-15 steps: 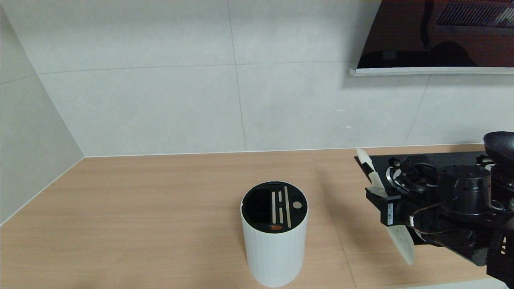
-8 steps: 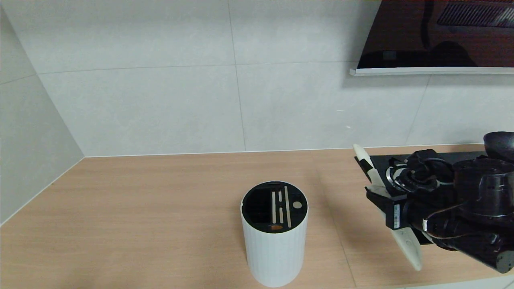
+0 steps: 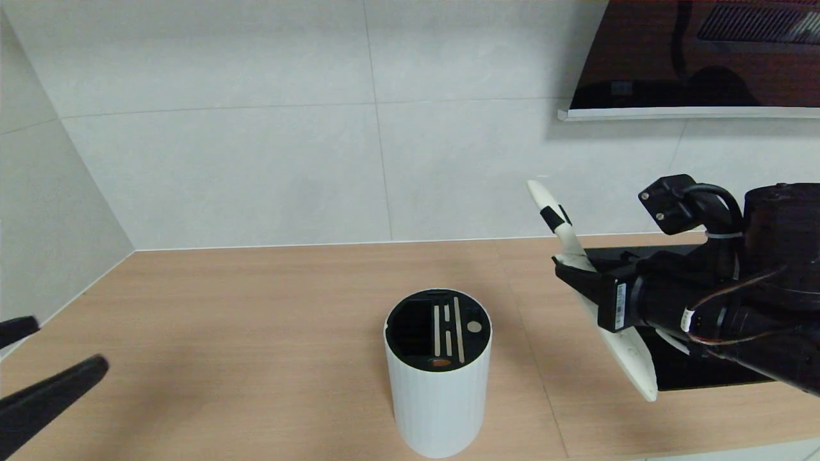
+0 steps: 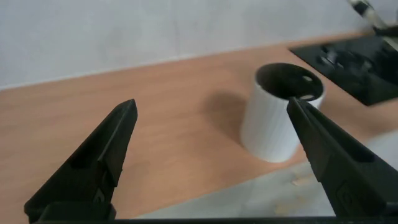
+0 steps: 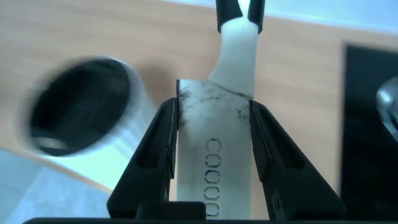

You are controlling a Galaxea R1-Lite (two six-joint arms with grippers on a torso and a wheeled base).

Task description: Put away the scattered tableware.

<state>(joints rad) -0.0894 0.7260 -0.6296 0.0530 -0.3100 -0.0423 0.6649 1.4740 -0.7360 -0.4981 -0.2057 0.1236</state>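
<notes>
A white ribbed cylinder holder (image 3: 439, 371) with a black slotted top stands near the counter's front edge; it also appears as the holder (image 4: 280, 112) and the holder (image 5: 93, 124) in the wrist views. My right gripper (image 3: 586, 282) is shut on a cream-coloured knife (image 3: 624, 355), held in the air to the right of the holder, handle tilted up toward the wall and blade pointing down. The knife (image 5: 214, 149) sits clamped between the fingers. My left gripper (image 3: 29, 371) hangs open at the far left over the counter, nothing between its fingers (image 4: 93, 168).
The wooden counter (image 3: 256, 307) runs from a tiled corner at the left to a black hob (image 3: 698, 371) at the right. A dark range hood (image 3: 692, 64) hangs at the upper right. Tiled wall stands behind.
My right arm has lifted the knife up and a little leftward, toward the holder. My left gripper has come into the head view at the lower left.
</notes>
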